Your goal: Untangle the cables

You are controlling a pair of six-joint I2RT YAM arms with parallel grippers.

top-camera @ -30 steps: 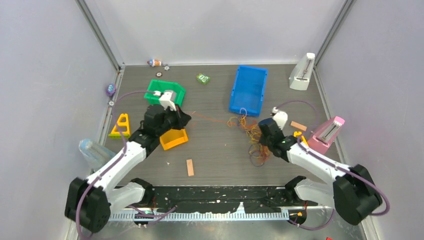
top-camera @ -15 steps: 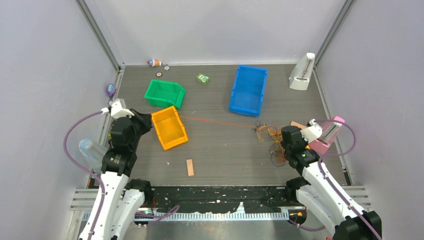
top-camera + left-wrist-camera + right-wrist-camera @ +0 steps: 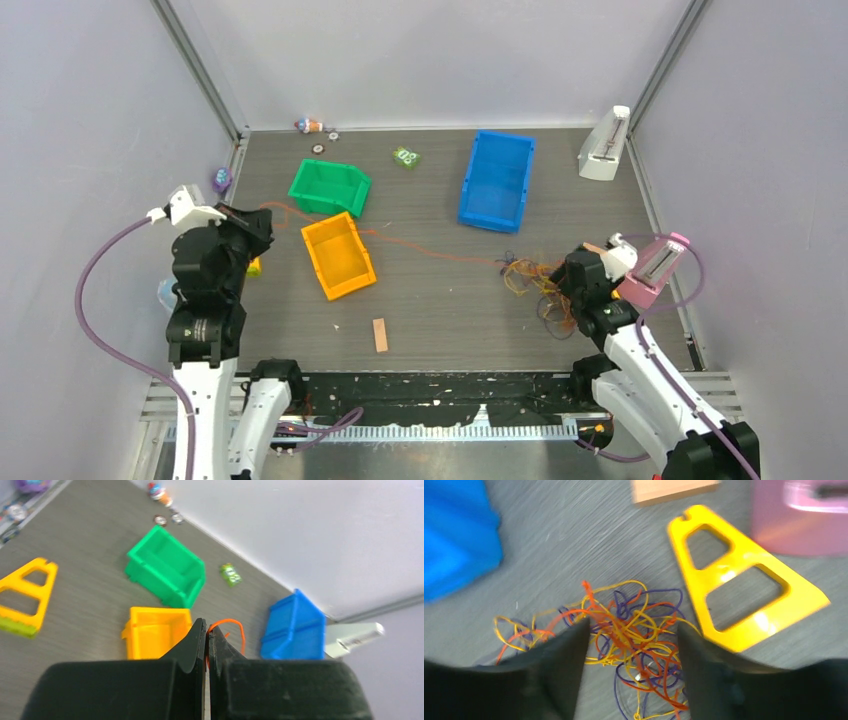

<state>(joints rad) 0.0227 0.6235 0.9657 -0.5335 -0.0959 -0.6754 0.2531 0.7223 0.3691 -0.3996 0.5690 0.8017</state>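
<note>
The cables (image 3: 535,280) lie in a tangle of orange, yellow and purple loops on the table's right side, in front of the blue bin. One orange cable (image 3: 420,250) stretches leftward from the tangle, past the orange bin, to my left gripper (image 3: 257,222). In the left wrist view that gripper (image 3: 207,628) is shut on the orange strand (image 3: 236,624), which loops out above its tips. My right gripper (image 3: 630,629) hangs open just above the tangle (image 3: 644,615), one finger on each side, holding nothing.
An orange bin (image 3: 340,258) and a green bin (image 3: 330,187) stand at the left, a blue bin (image 3: 497,180) at the back centre. A pink block (image 3: 655,268) and a yellow triangle frame (image 3: 744,595) sit close to the tangle's right. A small wooden block (image 3: 380,334) lies near the front.
My left arm has pulled back to the left edge, drawing the orange cable out of the tangle. My right gripper has opened and let go of the tangle.
</note>
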